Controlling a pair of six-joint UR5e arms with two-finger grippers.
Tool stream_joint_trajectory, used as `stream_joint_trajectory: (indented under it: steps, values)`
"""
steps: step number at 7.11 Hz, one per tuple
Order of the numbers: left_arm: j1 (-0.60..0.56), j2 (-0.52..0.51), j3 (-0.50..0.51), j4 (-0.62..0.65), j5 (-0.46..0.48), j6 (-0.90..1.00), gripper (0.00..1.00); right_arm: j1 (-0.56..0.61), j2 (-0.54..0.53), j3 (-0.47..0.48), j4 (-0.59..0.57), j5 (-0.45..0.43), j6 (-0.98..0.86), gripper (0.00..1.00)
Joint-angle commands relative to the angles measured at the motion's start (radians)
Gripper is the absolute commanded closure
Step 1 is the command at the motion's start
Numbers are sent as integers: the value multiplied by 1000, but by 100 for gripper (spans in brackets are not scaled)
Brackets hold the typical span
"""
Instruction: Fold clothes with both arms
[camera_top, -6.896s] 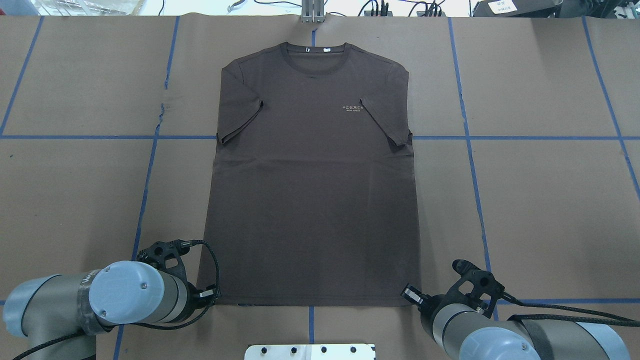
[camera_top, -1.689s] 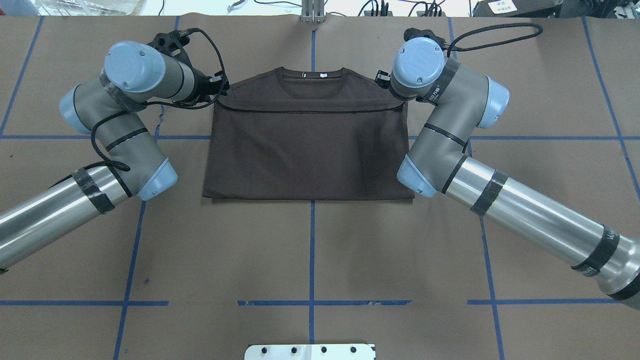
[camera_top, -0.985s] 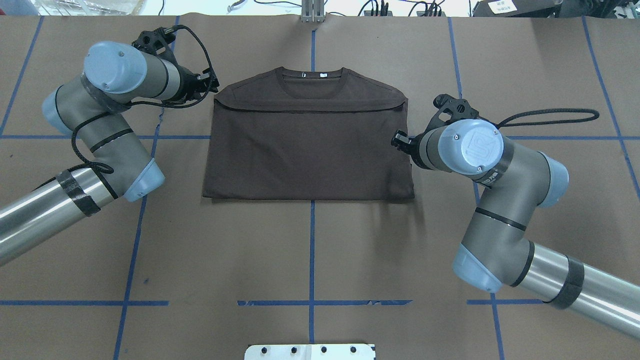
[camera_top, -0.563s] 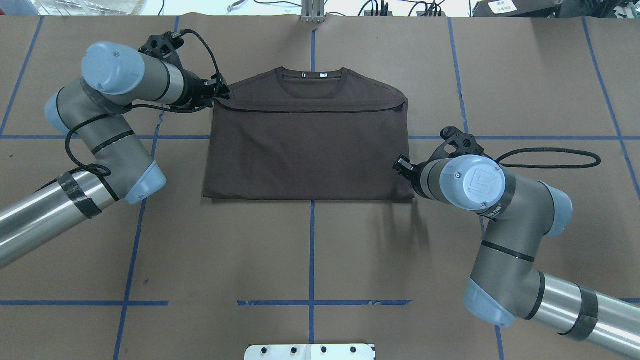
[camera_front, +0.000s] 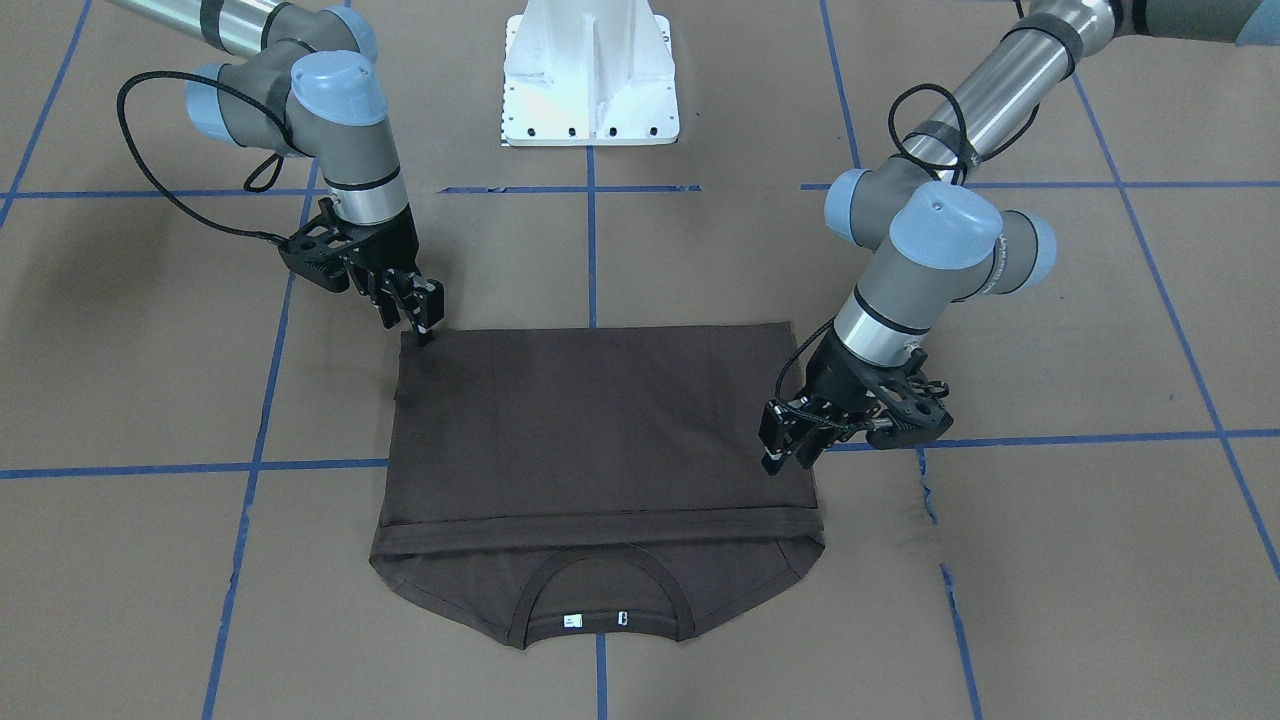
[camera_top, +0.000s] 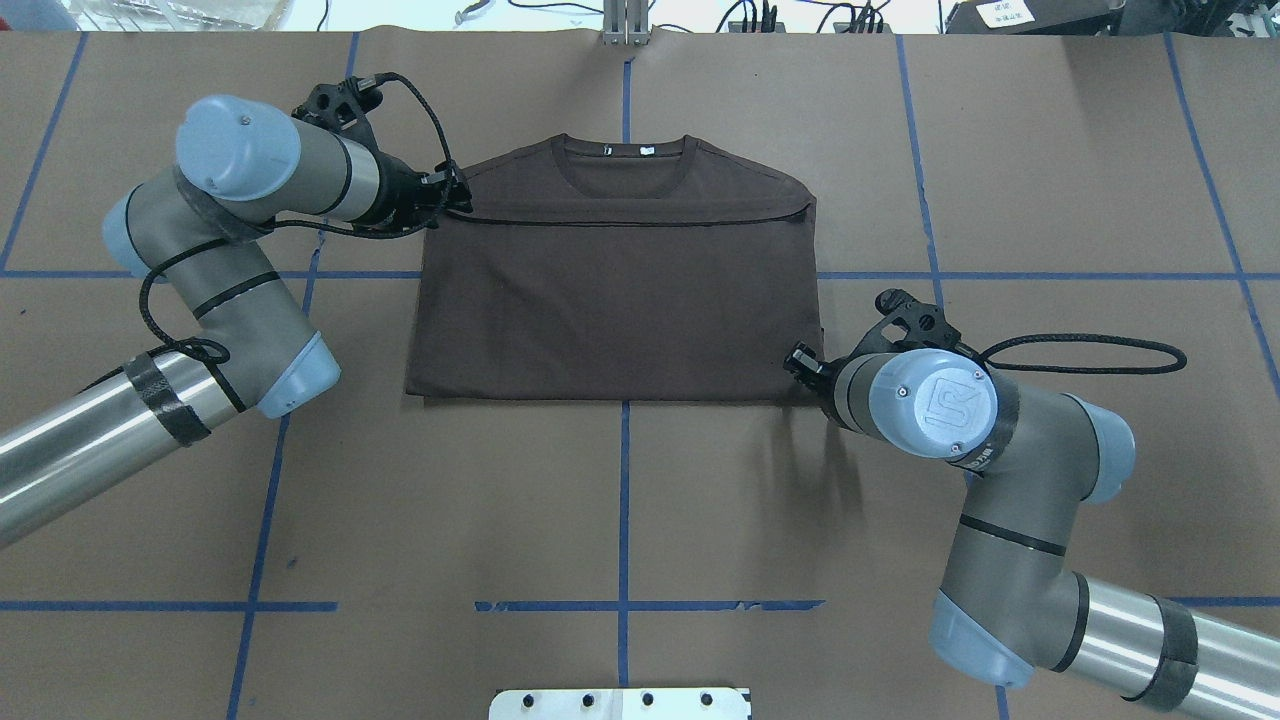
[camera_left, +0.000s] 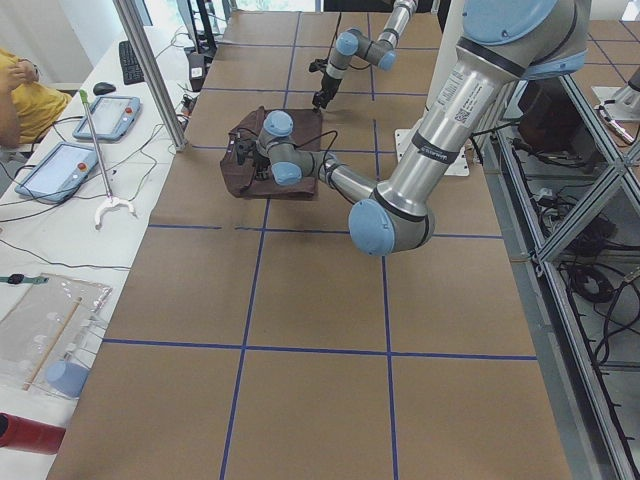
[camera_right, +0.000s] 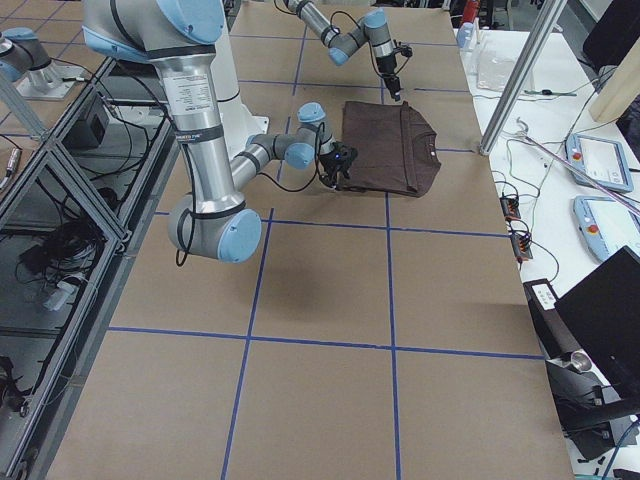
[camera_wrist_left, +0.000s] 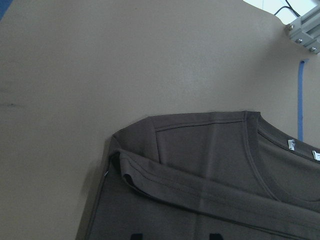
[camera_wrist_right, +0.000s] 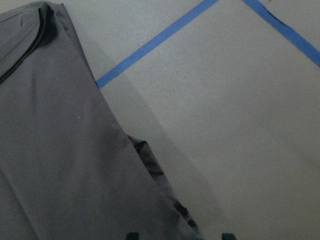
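Clerk: Brown paper covers the table (camera_top: 620, 520), marked off with blue tape lines (camera_top: 622, 480). Item on it?

Checker: One T-shirt (camera_top: 620, 300), dark brown, flat at the far middle of the table. It is doubled over. The hem lies just short of the shoulders. Ribbed collar (camera_top: 625, 172) and white labels (camera_top: 628, 150) show beyond it.

Clerk: Handling?

Checker: Probably light, soft and limp, sagging if lifted at one point. The two layers may slide apart. It is best taken at the corners, both layers pinched together.

Clerk: Grippers?

Checker: Left gripper (camera_top: 452, 190) is at the hem corner by the shoulder on its side, fingers spread, nothing held. Right gripper (camera_top: 803, 360) is at the near fold corner on its side, fingers likewise apart. In its wrist view they straddle the cloth edge, not yet pinched.
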Motion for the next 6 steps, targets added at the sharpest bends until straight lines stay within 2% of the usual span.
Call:
stream_joint_trajectory:
  steps: [1,2,3,4,5,6]
  values:
    - [2,1,0,0,-12,-2,46,-2,-9,-2,-1,-3,2,38]
    - [2,0,0,0,-12,-2,46,-4,-14,-2,-3,-3,2,40]
    - [4,0,0,0,-12,-2,46,-4,-14,-3,-3,-3,2,50]
    - [5,4,0,0,-12,-2,46,-4,-14,-5,-3,-3,4,82]
    - [5,4,0,0,-12,-2,46,-4,-15,-5,-3,-3,2,100]
    - [5,6,0,0,-12,-1,46,-4,-12,0,-1,-2,2,100]
